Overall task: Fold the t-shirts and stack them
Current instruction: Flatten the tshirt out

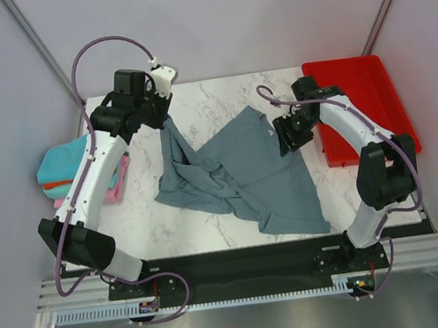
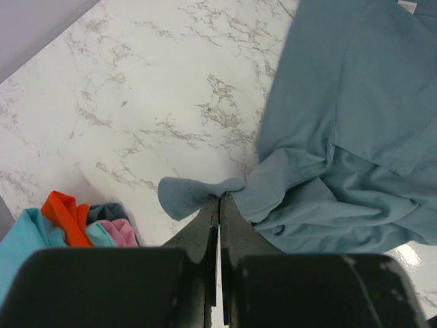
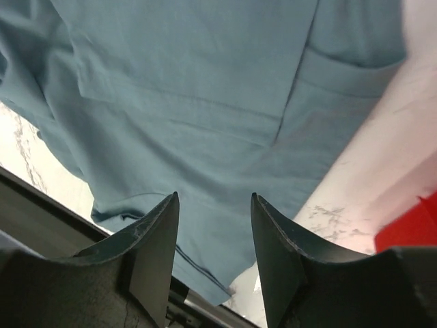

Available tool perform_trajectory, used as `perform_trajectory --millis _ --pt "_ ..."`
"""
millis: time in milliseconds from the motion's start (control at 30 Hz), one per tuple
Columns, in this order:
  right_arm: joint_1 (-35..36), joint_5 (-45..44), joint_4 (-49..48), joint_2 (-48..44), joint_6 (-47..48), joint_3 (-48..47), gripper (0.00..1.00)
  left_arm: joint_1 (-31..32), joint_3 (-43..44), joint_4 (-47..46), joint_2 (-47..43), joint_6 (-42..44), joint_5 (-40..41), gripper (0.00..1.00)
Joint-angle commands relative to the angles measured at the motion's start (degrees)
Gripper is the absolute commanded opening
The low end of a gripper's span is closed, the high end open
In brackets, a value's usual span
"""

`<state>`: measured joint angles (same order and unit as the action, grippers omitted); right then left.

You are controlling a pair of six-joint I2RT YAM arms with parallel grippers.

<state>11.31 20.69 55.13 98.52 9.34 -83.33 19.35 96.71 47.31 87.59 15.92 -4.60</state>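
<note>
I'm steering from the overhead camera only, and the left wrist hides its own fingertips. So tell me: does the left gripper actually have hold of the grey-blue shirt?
Observer: Yes. In the left wrist view the left gripper is shut, with a bunched fold of the grey-blue shirt pinched right at its tips.
Operator: And the right one, is it gripping anything?
Observer: No. The right wrist view shows the right gripper with its jaws apart over a flat part of the shirt, and no cloth pinched between them.
</note>
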Motion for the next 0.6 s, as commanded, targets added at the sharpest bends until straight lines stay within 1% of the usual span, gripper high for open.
perform_trajectory --millis 0,200,367,567 --pt "0.0 2.0 -0.1 4.5 -0.6 1.9 0.54 0.0 2.6 -1.9 -0.4 -1.7 -1.6 0.02" --pt "-0.1 -0.6 -2.8 10.3 -0.7 1.8 0.54 -0.1 2.1 -1.8 -1.5 -1.5 -0.4 0.02" --pt "-0.2 -2.6 -4.7 12.2 -0.5 2.3 0.53 -0.1 0.9 -1.8 -2.3 -1.2 0.5 0.02" --pt "-0.5 -3.0 -6.0 13.4 -0.3 2.8 0.53 -0.1 0.6 -1.9 -2.4 -1.1 0.7 0.02"
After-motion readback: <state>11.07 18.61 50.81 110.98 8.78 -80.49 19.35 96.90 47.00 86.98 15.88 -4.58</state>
